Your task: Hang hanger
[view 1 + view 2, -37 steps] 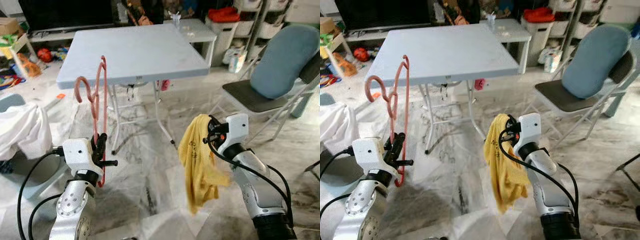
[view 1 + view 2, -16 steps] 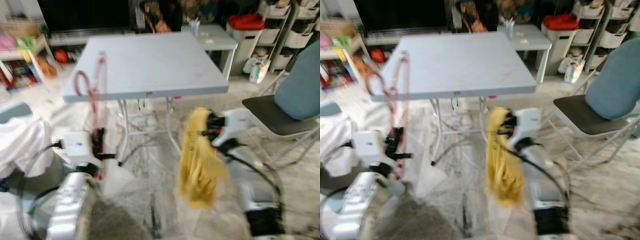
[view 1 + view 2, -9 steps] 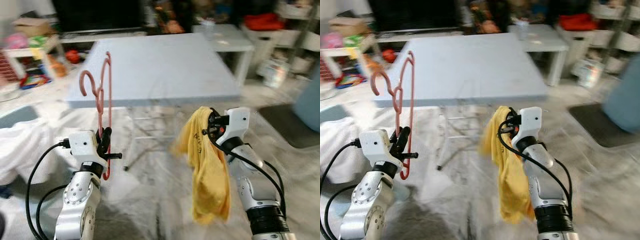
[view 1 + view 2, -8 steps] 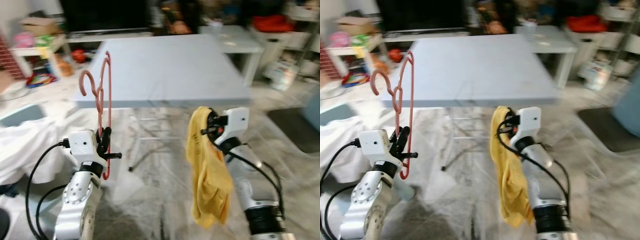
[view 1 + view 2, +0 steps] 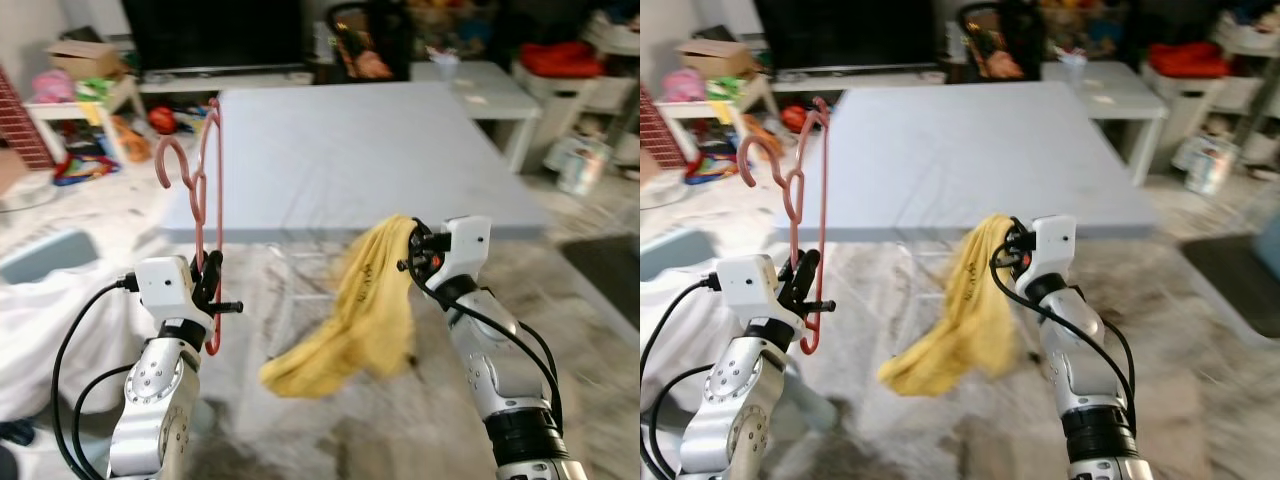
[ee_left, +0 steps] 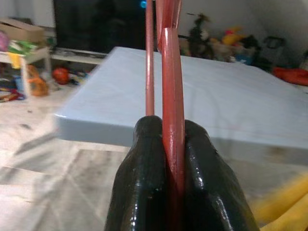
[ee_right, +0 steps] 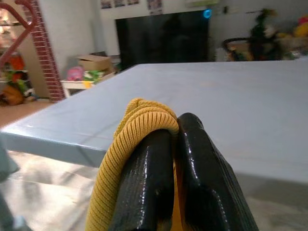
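A pink hanger (image 5: 202, 190) stands upright in my left gripper (image 5: 212, 283), which is shut on one of its shoulder arms; the hook points up and left. In the left wrist view the pink hanger (image 6: 169, 91) passes between the pressed black fingers (image 6: 144, 178). My right gripper (image 5: 412, 255) is shut on a yellow garment (image 5: 352, 315) that swings out to the left below it. The right wrist view has the yellow garment (image 7: 130, 144) draped over the closed fingers (image 7: 197, 168). Both grippers hang in front of the grey folding table (image 5: 350, 150).
White cloth (image 5: 50, 330) lies on a seat at the left. Toys and a cardboard box (image 5: 75, 60) clutter the far left, a dark TV (image 5: 210, 30) stands behind the table, a small white table (image 5: 490, 90) and storage shelves at the right. Marble floor below.
The camera has turned and come closer to the table. The yellow garment has swung out to the left from hanging straight down. Both grips are unchanged.
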{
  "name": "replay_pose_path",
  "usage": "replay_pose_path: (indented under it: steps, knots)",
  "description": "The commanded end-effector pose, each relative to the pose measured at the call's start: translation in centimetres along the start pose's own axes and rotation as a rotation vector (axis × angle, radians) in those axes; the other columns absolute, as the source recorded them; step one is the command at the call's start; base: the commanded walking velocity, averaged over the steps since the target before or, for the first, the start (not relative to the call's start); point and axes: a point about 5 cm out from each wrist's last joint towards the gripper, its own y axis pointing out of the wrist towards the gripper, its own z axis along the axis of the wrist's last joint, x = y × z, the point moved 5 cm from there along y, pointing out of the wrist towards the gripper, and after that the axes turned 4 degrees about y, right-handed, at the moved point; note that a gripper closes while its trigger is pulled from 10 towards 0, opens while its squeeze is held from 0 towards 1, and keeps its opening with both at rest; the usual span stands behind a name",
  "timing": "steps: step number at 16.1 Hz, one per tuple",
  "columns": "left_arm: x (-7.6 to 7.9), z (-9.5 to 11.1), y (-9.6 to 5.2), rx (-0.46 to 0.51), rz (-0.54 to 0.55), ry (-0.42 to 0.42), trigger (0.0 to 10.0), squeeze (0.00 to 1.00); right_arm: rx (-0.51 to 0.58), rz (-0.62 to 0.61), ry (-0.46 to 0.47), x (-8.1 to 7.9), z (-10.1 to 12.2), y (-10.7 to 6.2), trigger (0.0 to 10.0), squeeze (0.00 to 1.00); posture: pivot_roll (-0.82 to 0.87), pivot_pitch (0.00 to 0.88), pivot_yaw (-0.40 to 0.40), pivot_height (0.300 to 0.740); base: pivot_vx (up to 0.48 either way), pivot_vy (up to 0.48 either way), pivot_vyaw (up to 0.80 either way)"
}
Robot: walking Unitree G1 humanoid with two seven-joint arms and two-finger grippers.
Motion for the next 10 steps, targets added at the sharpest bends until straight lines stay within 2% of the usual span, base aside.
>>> replay_pose_path:
  steps: [1,10]
  knots:
    - [-0.4,0.7,0.1,0.024,-0.001,-0.002,10.0,0.00,0.056,0.032,-0.017,-1.0,1.5,0.8,10.0,0.00,0.01,0.000,0.017,0.740,0.442,0.000,0.00]
    - [0.6,0.3,-0.2,0.007,-0.037,-0.006,10.0,0.00,0.063,0.012,0.003,-0.9,1.4,1.0,10.0,0.00,0.01,0.000,0.015,0.740,0.478,0.000,0.00]
